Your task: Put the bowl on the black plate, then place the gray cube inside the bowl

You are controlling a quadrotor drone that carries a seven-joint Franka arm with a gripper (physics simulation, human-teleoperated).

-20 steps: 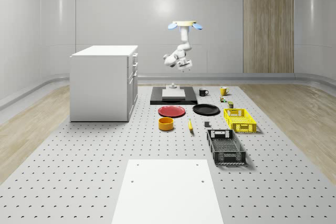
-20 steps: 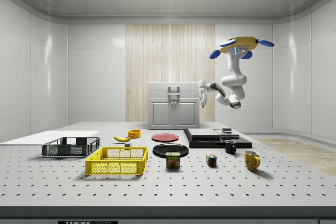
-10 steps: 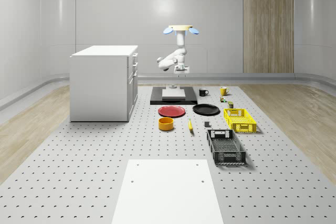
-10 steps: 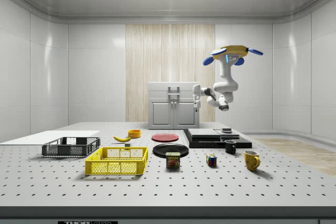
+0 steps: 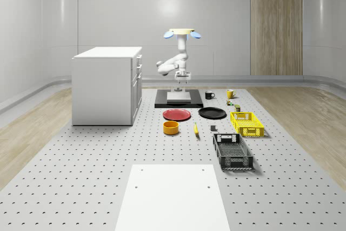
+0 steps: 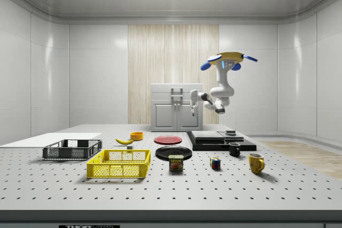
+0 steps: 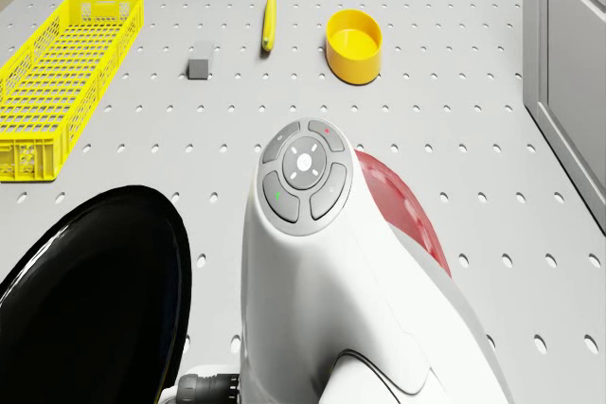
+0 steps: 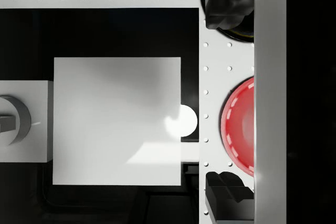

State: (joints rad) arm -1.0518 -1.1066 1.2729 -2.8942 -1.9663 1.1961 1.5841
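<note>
1. Hovering above the black-and-white platform point(image 5: 178, 99) at the worktop's point(image 5: 97, 187) far end, our drone point(image 5: 181, 32) has drifted from the black-plate side toward the cabinet point(image 5: 105, 85) over the last second and dropped a little, its arm now folded lower, the hand point(image 5: 182, 80) pointing straight down.
2. We judge this an approach only; nothing is carried, and the fingers point(image 8: 227, 8) stand spread wide, empty.
3. The yellow bowl point(image 5: 171, 127) sits in front of the red plate point(image 5: 177, 114), well apart from the black plate point(image 5: 212, 113), which is bare.
4. The gray cube point(image 7: 200, 67) rests on the worktop between bowl and yellow crate point(image 5: 247, 123).
5. The bowl, yellow crate and dark crate point(image 5: 232, 152) all look empty.
</note>
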